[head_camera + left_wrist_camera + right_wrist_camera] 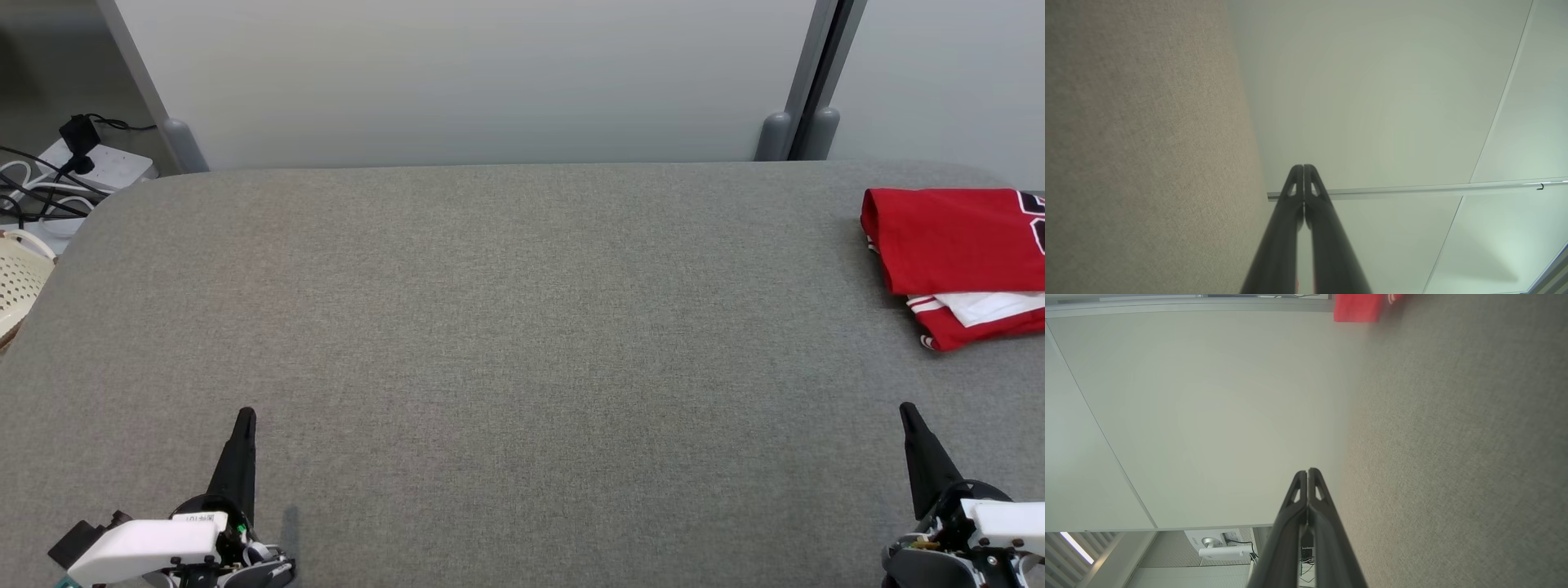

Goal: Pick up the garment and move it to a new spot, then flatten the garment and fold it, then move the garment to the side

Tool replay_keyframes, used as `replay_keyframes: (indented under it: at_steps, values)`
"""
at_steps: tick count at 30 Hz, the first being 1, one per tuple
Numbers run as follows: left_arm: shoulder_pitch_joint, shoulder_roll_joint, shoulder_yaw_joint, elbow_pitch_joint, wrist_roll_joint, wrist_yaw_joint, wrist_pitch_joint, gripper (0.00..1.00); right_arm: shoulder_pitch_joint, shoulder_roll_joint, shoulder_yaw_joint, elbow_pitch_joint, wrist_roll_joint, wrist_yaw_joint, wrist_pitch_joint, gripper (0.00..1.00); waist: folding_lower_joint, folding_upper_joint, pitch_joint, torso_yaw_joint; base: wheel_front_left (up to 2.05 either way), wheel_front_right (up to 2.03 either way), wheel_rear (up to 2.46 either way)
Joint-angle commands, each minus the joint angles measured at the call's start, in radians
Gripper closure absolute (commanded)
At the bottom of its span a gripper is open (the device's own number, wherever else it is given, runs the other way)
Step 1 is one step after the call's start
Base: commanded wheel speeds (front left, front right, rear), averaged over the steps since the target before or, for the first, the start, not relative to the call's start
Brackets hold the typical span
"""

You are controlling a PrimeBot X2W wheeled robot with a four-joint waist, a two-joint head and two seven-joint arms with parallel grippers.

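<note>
1. Looking down from the head camera, you are seeing the grey fabric-covered table (pixel 522 343) filling most of the view, with a pale partition wall (pixel 490 82) standing along its far edge at 12 o'clock.
2. The garment (pixel 951 241), red with white trim and dark lettering, is lying folded on the table at about 2 o'clock, near the right edge. Part of it is running out of the view, so you are not getting its full outline.
3. The left gripper (pixel 245 418) is sitting at 7 o'clock, pointing toward 12. In the left wrist view its two dark fingers (pixel 1286 228) are pressing together at the tips, pinching nothing.
4. The right gripper (pixel 906 412) is sitting at 5 o'clock, its tip leaning slightly toward 11. In the right wrist view its fingers are likewise pressing together and pinching nothing.
5. Both grippers are sitting well apart from the garment. The right one is the nearer, with bare table lying between its tip and the red cloth.
6. In the right wrist view a corner of the garment is showing at 12 o'clock, far along the table from the fingertips.
7. Off the table at 10 o'clock, a white power strip (pixel 106 163) with dark cables is lying on the floor. At 9 o'clock the rim of a cream perforated basket (pixel 20 282) is showing.
</note>
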Motion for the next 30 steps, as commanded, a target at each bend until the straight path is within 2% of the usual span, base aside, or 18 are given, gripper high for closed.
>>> replay_keyframes:
  at_steps: [1,30]
  values:
    - [-0.057,0.012,0.035,-0.022,0.006,-0.008,0.003,1.00,-0.040,-0.010,0.017,-0.027,-0.005,0.001,0.009,1.00,0.0000,-0.0001,0.000,0.000,0.00,0.00,0.00]
    - [-0.057,0.009,0.039,-0.022,0.009,-0.008,0.006,1.00,-0.040,-0.009,0.015,-0.027,-0.007,0.001,0.010,1.00,0.0000,-0.0001,0.000,0.000,0.00,0.00,0.00]
